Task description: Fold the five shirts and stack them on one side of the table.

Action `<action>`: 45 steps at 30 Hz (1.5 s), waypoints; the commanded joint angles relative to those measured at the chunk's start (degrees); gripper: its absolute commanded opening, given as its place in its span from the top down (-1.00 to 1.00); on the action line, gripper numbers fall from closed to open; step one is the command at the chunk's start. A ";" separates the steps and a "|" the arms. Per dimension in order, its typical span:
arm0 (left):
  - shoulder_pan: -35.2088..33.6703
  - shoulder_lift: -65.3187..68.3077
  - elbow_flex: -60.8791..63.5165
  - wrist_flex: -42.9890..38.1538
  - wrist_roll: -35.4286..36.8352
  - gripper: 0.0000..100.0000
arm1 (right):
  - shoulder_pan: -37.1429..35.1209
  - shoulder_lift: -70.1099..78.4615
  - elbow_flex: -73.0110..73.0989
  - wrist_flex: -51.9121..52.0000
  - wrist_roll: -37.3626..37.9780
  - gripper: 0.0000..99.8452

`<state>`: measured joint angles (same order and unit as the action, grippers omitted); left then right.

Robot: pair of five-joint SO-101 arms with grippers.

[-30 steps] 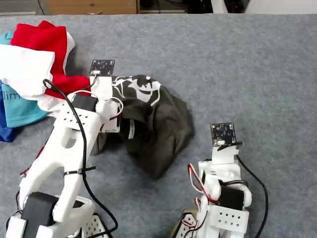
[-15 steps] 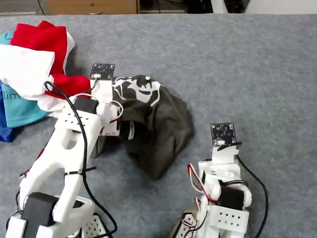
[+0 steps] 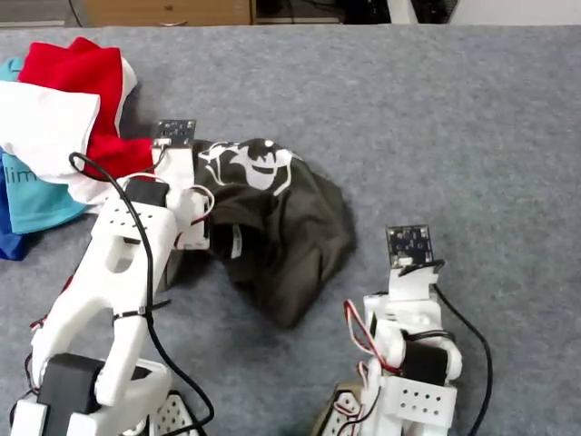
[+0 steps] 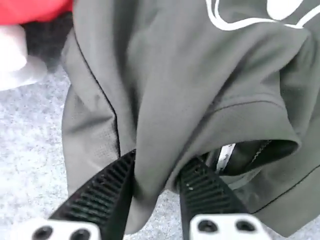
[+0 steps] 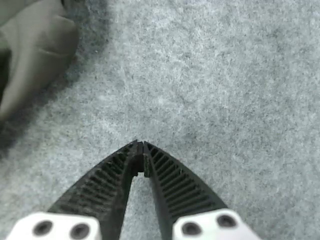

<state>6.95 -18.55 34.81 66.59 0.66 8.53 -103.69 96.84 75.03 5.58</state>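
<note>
Laying-out seems in hand: left gripper [image 4: 160, 167] pinches the black shirt [image 3: 286, 227], right gripper [image 5: 140, 147] is pressed together, empty; next, pull it flat.

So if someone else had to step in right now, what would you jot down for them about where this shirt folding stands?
Left tool: shut on a bunched fold of the black shirt, which lies crumpled mid-table.
Right tool: shut, empty, over bare table.
Red shirt, white shirt, teal shirt and blue shirt: heaped together at the far left edge.
Done: nothing folded, no stack.
Left to do: flatten and fold all five, then stack them on one side.
</note>
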 commanded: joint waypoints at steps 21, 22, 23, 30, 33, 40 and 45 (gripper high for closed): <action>-0.70 -1.71 -0.70 1.05 0.09 0.79 | -0.22 -4.97 -0.04 0.35 -0.53 0.99; -0.70 -1.63 -0.70 1.05 -0.09 0.79 | -0.22 -4.97 -0.04 0.35 -0.53 0.99; -0.70 -1.54 -0.70 1.05 -0.18 0.79 | -0.22 -4.97 -0.04 0.35 -0.53 0.99; -1.23 -2.07 2.02 -3.52 -0.26 0.79 | -0.22 -4.97 -0.04 0.35 -0.53 0.99; -1.85 -1.98 1.93 -3.87 -0.26 0.79 | -0.22 -4.97 -0.04 0.35 -0.53 0.99; -1.58 -1.54 2.02 -3.96 -0.26 0.79 | -0.22 -4.97 -0.04 0.35 -0.53 0.99; -1.49 -1.36 2.02 -4.22 -0.26 0.79 | -0.22 -4.97 -0.04 0.35 -0.53 0.99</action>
<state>5.89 -18.55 37.01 63.34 0.57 8.53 -103.69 96.84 75.03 5.58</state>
